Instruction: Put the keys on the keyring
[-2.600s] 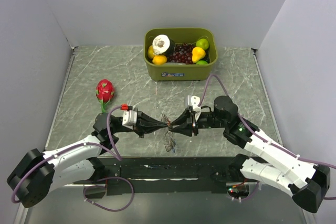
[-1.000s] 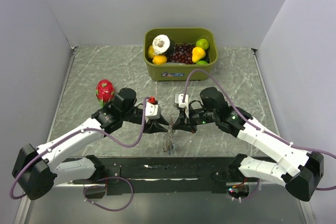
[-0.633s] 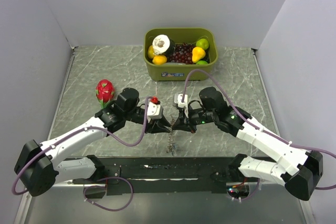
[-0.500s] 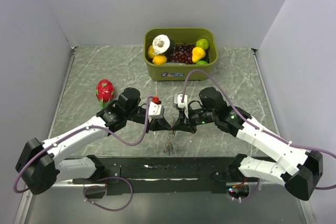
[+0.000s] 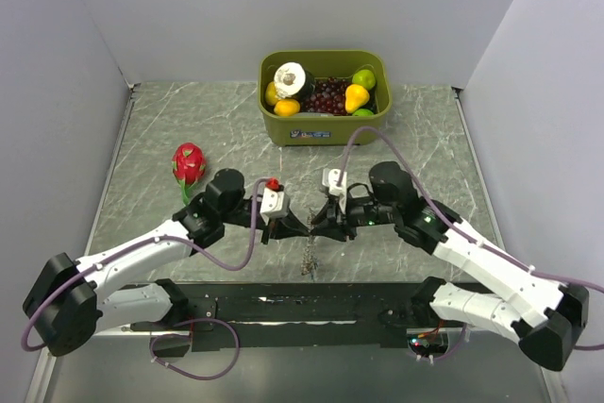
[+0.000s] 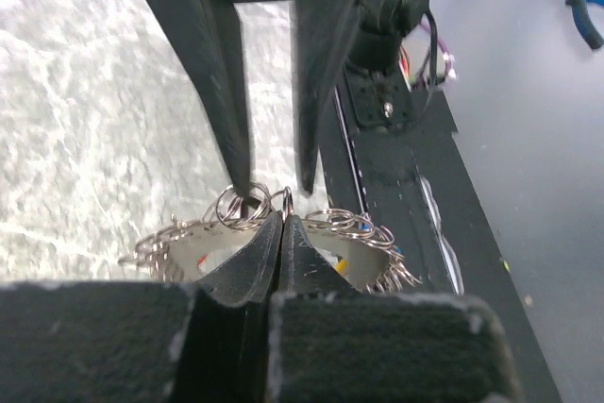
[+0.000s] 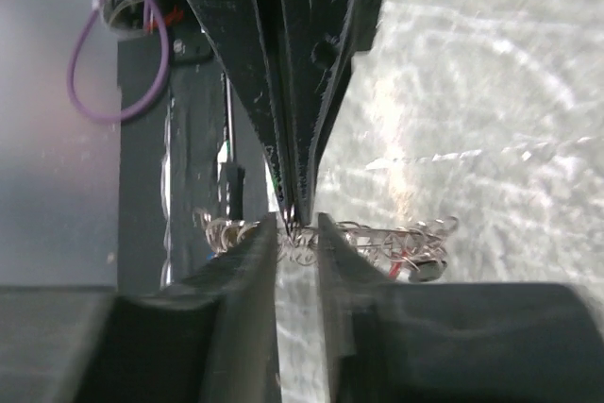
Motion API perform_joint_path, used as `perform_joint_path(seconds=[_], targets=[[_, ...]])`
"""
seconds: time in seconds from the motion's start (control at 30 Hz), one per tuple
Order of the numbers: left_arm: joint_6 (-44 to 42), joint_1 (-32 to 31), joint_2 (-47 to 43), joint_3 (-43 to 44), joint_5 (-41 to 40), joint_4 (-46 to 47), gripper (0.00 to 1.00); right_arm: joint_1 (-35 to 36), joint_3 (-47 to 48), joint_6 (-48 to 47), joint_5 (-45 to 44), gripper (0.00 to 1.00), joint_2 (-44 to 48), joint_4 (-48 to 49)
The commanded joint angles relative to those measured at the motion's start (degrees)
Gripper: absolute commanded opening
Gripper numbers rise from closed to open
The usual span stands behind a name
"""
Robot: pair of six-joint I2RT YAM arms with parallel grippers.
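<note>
The keyring, a thin metal ring strung with many small split rings, hangs between my two grippers above the table's front middle. My left gripper is shut on one small ring of the keyring, as the left wrist view shows. My right gripper faces it tip to tip; its fingers stand slightly apart on either side of the left tip. In the right wrist view rings lie across the gap. Tiny keys show: red, orange, blue.
A green bin full of toy fruit stands at the back middle. A dragon fruit lies at the left. A black strip runs along the table's front edge below the hanging ring.
Both grippers stay tip to tip at the keyring. The left arm has drawn back and lower; the right arm has lowered slightly. The ring still hangs beneath.
</note>
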State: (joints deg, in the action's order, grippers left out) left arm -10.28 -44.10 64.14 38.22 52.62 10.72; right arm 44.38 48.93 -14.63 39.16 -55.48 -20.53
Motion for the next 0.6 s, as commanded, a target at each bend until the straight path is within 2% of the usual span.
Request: perform_joint_path(seconds=[0.0,0.1,0.2,0.4,0.57], targets=[[8.9,-0.6,-3.8,-4.0,-1.7,20.2,0.01,-1.0,-2.4,2.5,-0.8,0.43,6.3,9.3],[14.0,-0.6,-5.2,-7.5,-3.3,29.9,0.01,-2.3,-3.4,2.9,0.9,0.52,7.2,9.9],[17.2,-0.5,-5.3,-10.0,-2.8,37.8,0.01,-2.6,-3.8,2.6,2.4,0.53,7.1,9.7],[21.1,-0.5,-4.9,-12.4,-1.7,48.3,0.01,-2.7,-4.2,2.2,3.1,0.50,6.3,10.7],[22.6,-0.5,-4.8,-13.2,-1.7,51.6,0.01,-3.1,-4.5,2.1,3.0,0.45,6.5,10.6]])
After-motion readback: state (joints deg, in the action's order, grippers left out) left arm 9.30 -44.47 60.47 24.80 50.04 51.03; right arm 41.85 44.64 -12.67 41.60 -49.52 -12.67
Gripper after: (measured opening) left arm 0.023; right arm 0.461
